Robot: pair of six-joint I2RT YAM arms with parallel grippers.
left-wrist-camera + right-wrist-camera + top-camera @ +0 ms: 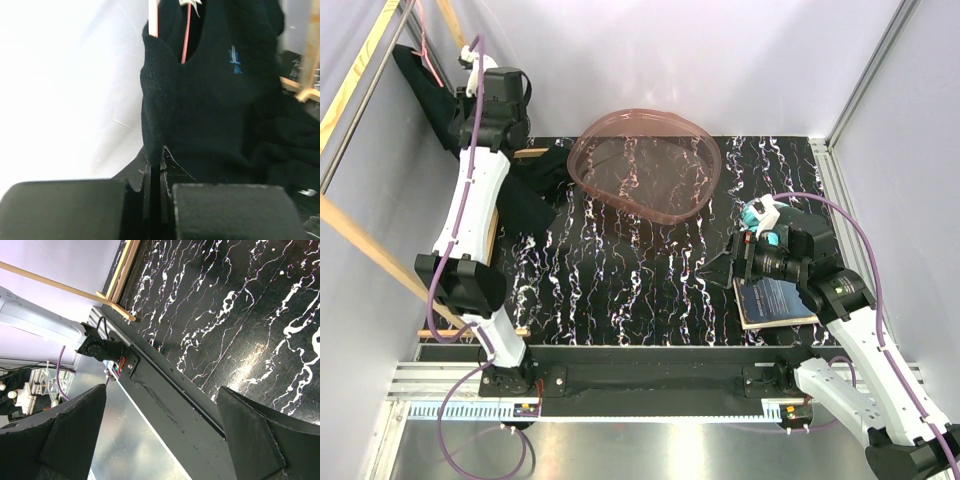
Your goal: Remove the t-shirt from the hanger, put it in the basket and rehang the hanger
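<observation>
The translucent pink basin (582,160) sits at the far side of the marbled table (650,285), whose pattern shows through its bottom. The black t-shirt (215,115), bearing a small blue emblem (235,61) too blurred to read, hangs on the pink hanger (186,35) at far left. The left gripper (155,167) is clamped on its edge, and the right gripper (160,430) gapes wide.

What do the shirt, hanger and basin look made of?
Shirt: black knit fabric, matte. A ribbed texture shows along the collar edge, and it hangs limp.
Hanger: thin pink rod with a smooth finish. It could be coated wire or plastic; I can't tell which.
Basin: probably translucent pink plastic, slightly glossy. The marbled tabletop shows through it.
</observation>
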